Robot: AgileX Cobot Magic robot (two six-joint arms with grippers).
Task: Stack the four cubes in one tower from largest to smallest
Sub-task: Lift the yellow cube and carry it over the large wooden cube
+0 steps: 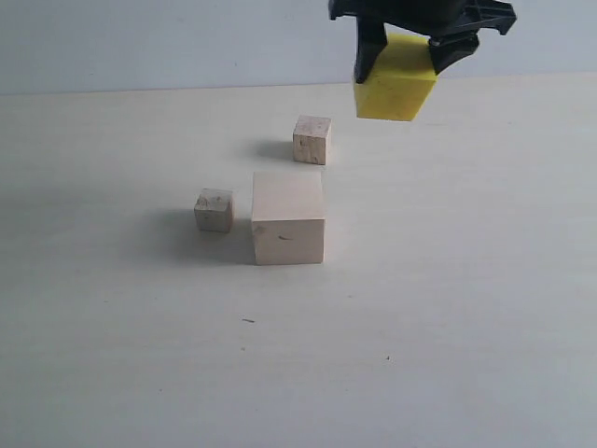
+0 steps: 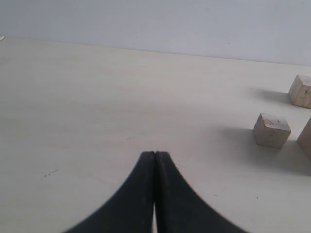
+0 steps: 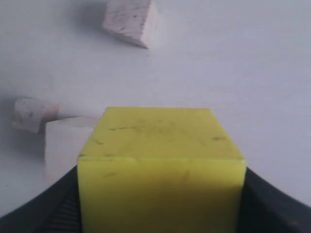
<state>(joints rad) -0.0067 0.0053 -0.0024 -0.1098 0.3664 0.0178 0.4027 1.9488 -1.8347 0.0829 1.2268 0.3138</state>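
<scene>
The large pale wooden cube (image 1: pixel 288 217) (image 3: pixel 65 143) rests on the table near the middle. One small speckled wooden cube (image 1: pixel 214 210) (image 2: pixel 271 130) (image 3: pixel 34 113) sits just left of it, apart from it. The other small cube (image 1: pixel 312 139) (image 2: pixel 301 91) (image 3: pixel 131 20) lies behind it. My right gripper (image 1: pixel 403 58) is shut on the bright yellow cube (image 1: pixel 395 82) (image 3: pixel 163 165), holding it in the air up and to the right of the large cube. My left gripper (image 2: pixel 155 155) is shut and empty, hovering over bare table left of the cubes; it does not show in the exterior view.
The pale tabletop (image 1: pixel 448 280) stretches around the cubes, with a pale wall (image 1: pixel 140 42) behind its far edge. A few dark specks (image 1: pixel 248 321) mark the surface in front.
</scene>
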